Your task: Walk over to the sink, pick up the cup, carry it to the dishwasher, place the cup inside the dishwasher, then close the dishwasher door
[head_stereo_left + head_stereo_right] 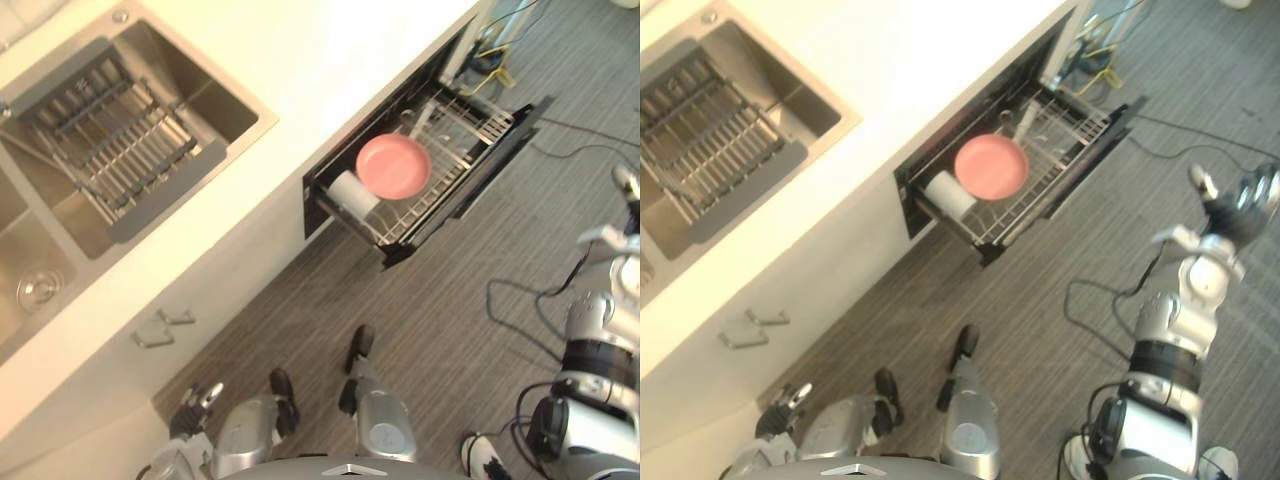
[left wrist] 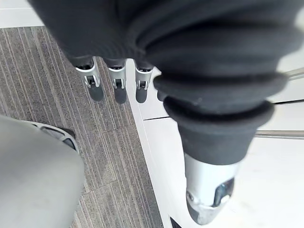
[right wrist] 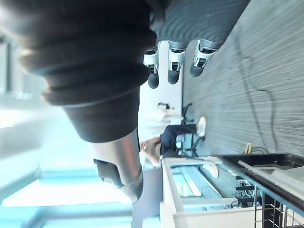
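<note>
A white cup [image 1: 352, 193] lies on its side in the wire rack of the open dishwasher drawer [image 1: 500, 150], just left of a pink plate [image 1: 394, 166]. The drawer juts out from under the white counter [image 1: 330, 60] over the floor. My left hand [image 1: 198, 398] hangs low by the cabinet front, far from the drawer; its fingers [image 2: 116, 83] are straight and hold nothing. My right hand [image 1: 1240, 200] is raised off to the right of the drawer, over the floor. Its fingers [image 3: 173, 64] are straight too, with nothing in them.
A steel sink [image 1: 215, 95] with a grey drying rack [image 1: 110, 140] across it is set in the counter at the upper left. Two metal handles [image 1: 160, 328] stick out of the cabinet front. A person [image 3: 164, 137] sits far off.
</note>
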{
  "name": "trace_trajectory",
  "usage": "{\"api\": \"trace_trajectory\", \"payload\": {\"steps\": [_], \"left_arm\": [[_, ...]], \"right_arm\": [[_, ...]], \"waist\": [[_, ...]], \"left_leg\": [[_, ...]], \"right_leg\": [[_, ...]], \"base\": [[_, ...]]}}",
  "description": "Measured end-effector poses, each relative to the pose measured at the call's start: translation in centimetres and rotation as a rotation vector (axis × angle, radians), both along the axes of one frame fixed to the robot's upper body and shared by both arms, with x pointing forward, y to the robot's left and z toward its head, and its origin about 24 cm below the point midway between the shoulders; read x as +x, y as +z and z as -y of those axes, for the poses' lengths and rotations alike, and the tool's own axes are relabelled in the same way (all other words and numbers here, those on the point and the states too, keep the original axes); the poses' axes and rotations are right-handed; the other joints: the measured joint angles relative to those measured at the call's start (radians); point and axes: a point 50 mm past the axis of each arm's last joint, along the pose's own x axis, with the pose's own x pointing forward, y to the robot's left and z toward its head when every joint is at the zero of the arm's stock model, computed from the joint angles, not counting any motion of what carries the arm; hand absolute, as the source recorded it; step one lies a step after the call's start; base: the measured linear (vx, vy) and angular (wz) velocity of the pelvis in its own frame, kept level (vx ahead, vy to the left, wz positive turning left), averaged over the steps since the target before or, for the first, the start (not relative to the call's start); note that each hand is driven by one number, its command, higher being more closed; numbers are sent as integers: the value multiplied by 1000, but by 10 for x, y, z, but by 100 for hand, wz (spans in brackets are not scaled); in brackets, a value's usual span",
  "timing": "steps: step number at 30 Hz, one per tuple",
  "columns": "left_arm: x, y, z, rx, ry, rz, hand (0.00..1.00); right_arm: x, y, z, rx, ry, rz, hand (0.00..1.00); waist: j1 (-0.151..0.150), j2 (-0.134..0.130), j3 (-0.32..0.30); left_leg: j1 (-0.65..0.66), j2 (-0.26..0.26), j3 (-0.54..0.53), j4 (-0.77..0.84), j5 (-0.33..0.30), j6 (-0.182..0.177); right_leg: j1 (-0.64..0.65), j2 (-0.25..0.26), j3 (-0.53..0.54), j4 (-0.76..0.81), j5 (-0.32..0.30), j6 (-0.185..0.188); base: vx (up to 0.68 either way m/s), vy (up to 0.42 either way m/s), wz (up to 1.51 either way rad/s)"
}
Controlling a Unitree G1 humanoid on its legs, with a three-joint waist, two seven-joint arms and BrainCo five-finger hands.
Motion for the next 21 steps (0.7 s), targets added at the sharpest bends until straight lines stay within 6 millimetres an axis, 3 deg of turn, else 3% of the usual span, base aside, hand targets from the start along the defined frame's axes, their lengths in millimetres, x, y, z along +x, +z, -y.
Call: {"api": "trace_trajectory", "payload": {"steps": [5,8,10,15,21], "left_arm": [[-4,-3,5,-15,9,-17,0],[-2,-3,6,-17,3,-15,0],[2,-3,10,-22,-15,-8,0],[9,-3,19,-34,-49,-1,0],[20,0,27,-40,-96,26,0]], "right_arm": [[-12,-66,-10,408,83,79,100],[-9,-89,-20,555,116,109,100],[-3,-99,-29,626,161,122,100],[20,-95,-42,647,255,152,100],[58,-60,-52,566,344,144,100]], "waist": [[-23,20,-11],[-17,26,-9],[2,46,2],[16,95,36],[45,136,68]], "left_leg": [[18,0,4,-22,8,-11],[5,-3,1,-32,19,-12],[-22,-5,-5,-33,27,-12],[-45,-19,-34,-65,57,-13],[-99,-48,-60,-67,76,2]], "right_leg": [[8,2,1,0,-1,4],[-7,-2,-11,0,-5,3],[-30,-6,-23,0,4,-1],[-50,-19,-44,0,16,3],[-91,-50,-61,0,34,10]], "base": [[2,20,-2],[-32,29,6],[-32,38,9],[-5,51,18],[-12,87,17]]}}
